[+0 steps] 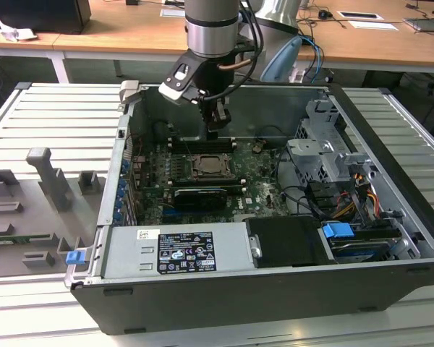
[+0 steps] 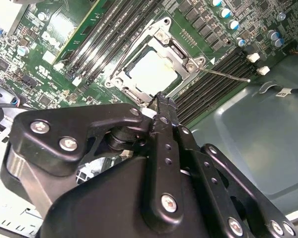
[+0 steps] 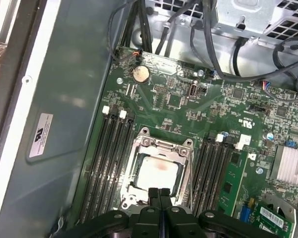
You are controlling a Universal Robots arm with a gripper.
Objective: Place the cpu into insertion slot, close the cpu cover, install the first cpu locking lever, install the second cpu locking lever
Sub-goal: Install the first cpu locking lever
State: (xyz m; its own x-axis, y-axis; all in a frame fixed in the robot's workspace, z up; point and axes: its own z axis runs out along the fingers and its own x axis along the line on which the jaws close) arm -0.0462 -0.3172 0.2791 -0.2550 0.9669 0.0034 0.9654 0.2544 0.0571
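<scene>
Gripper (image 3: 159, 194), fingers pressed together and holding nothing, hangs just above the insertion slot (image 1: 199, 173). One open computer case (image 1: 202, 307) holds one green motherboard (image 3: 179, 101). Two banks of memory slots (image 3: 107, 163) flank the socket. Inside it lies the cpu (image 3: 156, 171), the cpu cover (image 3: 161, 148) folded flat around it.

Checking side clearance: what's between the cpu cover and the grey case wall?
In the first wrist view, a bank of long black memory slots lies between the cpu cover and the grey case wall.
</scene>
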